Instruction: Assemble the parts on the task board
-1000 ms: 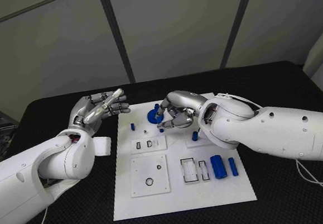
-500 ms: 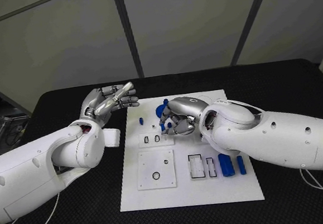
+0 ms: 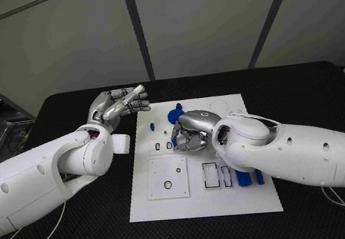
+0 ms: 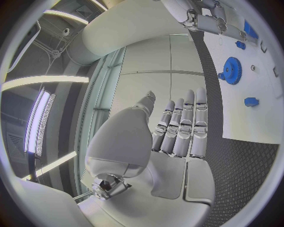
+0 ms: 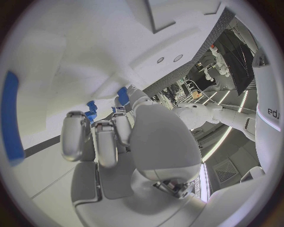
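Observation:
The white task board point(image 3: 236, 202) lies in the middle of the black table. My right hand point(image 3: 191, 132) hovers low over its upper middle, fingers curled, pinching a small blue peg point(image 3: 175, 130) just on the near side of the blue gear point(image 3: 175, 116). In the right wrist view the peg point(image 5: 92, 108) shows at the fingertips point(image 5: 75, 134). My left hand point(image 3: 119, 106) is raised beside the board's far left corner, fingers stretched out, holding nothing. From the left wrist I see the gear point(image 4: 232, 71) and a small blue piece point(image 4: 251, 101) on the board.
Two blue cylinders point(image 3: 247, 178) lie on the board's right side next to narrow slots point(image 3: 211, 175). A square white inset point(image 3: 168, 179) with holes sits at the board's near left. A short blue peg point(image 3: 153, 128) stands left of the gear. Black table surrounds the board.
My right hand has drawn back from beside the gear toward me, still holding the peg. The left hand stays raised in place. The camera has shifted.

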You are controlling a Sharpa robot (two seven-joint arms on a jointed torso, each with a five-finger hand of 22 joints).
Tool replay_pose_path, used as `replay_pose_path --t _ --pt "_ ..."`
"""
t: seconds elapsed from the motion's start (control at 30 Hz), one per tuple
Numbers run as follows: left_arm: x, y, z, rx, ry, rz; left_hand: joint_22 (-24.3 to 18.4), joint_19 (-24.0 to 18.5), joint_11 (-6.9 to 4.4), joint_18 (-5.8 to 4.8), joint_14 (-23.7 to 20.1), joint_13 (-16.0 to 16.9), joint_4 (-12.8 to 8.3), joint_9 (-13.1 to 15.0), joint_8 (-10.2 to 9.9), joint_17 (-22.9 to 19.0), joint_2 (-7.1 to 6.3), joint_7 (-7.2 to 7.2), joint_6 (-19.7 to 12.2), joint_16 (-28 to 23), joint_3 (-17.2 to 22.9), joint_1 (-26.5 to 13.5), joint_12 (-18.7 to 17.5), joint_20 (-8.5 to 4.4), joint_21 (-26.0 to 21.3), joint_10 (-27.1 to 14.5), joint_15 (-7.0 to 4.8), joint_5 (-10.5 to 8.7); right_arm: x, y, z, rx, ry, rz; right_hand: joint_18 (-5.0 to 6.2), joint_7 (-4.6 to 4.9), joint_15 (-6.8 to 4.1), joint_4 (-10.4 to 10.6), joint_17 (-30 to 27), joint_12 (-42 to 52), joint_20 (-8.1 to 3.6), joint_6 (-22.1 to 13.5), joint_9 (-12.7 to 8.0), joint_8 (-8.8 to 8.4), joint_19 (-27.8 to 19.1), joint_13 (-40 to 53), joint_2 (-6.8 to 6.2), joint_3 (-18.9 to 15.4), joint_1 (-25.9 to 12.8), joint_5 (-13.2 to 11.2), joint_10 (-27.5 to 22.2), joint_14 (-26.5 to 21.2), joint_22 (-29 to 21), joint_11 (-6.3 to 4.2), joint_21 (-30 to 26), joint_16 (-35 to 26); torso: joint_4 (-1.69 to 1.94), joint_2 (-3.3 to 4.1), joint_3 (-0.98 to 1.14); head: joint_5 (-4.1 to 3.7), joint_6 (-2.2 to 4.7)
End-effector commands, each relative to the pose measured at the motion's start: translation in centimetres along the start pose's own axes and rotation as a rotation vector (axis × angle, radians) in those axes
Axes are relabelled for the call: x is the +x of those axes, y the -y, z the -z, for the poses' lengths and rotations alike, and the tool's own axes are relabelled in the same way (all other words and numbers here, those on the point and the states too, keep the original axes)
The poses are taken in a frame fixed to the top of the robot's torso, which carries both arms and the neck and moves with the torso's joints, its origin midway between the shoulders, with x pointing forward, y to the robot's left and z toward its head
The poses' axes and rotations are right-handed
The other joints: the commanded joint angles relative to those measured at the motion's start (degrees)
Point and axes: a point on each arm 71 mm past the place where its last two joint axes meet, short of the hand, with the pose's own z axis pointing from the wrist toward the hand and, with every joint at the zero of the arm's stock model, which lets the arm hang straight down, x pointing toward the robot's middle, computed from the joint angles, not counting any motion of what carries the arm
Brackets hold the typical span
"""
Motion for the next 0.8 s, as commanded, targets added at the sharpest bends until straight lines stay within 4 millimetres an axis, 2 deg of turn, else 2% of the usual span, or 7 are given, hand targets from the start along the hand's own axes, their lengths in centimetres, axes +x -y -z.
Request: replay_pose_path --t 0.03,0.2,0.37,0.63,0.8 --pt "0.14 0.16 -0.04 0.009 -0.014 0.001 0.08 -0.38 0.25 -0.73 0.37 -0.09 -0.24 -0.03 -0.24 0.06 0.52 0.21 0.21 -0.24 0.0 -0.16 -0.22 0.14 0.33 0.13 0.09 0.03 0.21 -0.11 -0.02 -0.003 -0.015 0.019 -0.42 -0.43 -0.43 -0.08 11.3 -0.07 -0.2 0.76 0.1 0.2 -0.08 0.0 -0.14 -0.4 -0.2 -0.13 -0.33 5.26 0.05 -0.2 -0.14 0.08 0.03 -0.03 -0.01 0.16 -0.11" --pt "0.14 0.22 0.01 0.012 -0.013 0.001 0.1 -0.44 0.25 -0.74 0.35 -0.09 -0.29 -0.03 -0.28 0.11 0.53 0.21 0.22 -0.31 0.02 -0.18 -0.25 0.15 0.34 0.14 0.1 0.02 0.36 -0.12 -0.04 -0.001 -0.023 0.021 -0.42 -0.43 -0.43 -0.07 11.32 -0.17 -0.2 0.75 0.1 0.19 -0.09 -0.1 -0.14 -0.4 -0.25 -0.12 -0.39 5.27 0.02 -0.2 -0.16 0.09 0.04 -0.01 -0.12 0.14 -0.09" --pt "0.08 0.24 0.03 0.013 -0.012 0.0 0.1 -0.44 0.25 -0.74 0.35 -0.09 -0.29 -0.03 -0.28 0.11 0.53 0.21 0.22 -0.31 0.02 -0.18 -0.25 0.15 0.34 0.14 0.1 0.02 0.43 -0.21 -0.11 -0.001 -0.02 0.021 -0.41 -0.42 -0.43 -0.07 11.29 -0.14 -0.2 0.72 0.1 0.18 -0.12 -0.07 -0.16 -0.42 -0.28 -0.11 -0.37 5.26 -0.02 -0.2 -0.18 0.08 0.06 0.04 0.01 0.37 -0.23" --pt "-0.01 0.25 0.05 0.013 -0.01 -0.001 0.1 -0.44 0.25 -0.74 0.35 -0.09 -0.29 -0.03 -0.28 0.11 0.53 0.21 0.22 -0.31 0.02 -0.18 -0.25 0.15 0.34 0.14 0.1 0.02 0.46 0.06 -0.11 0.012 -0.017 0.035 -0.37 -0.36 -0.42 -0.09 11.19 -0.42 -0.21 0.52 0.05 0.07 -0.23 -0.33 -0.27 -0.46 -0.36 -0.05 -0.56 5.24 -0.19 -0.17 -0.28 0.03 -0.03 0.0 -0.02 0.26 -0.26" --pt "-0.02 0.24 0.04 0.013 -0.01 -0.001 0.1 -0.44 0.25 -0.74 0.35 -0.09 -0.29 -0.03 -0.28 0.11 0.53 0.21 0.22 -0.31 0.02 -0.18 -0.25 0.15 0.34 0.14 0.1 0.02 0.47 0.2 -0.08 0.018 -0.018 0.048 -0.34 -0.15 -0.33 -0.25 11.09 -0.92 -0.17 -0.08 -0.09 -0.27 -0.37 -0.74 -0.69 -0.56 -0.48 -0.06 -0.91 5.22 -0.39 -0.01 -0.4 -0.02 -0.02 0.0 0.03 0.2 -0.3"
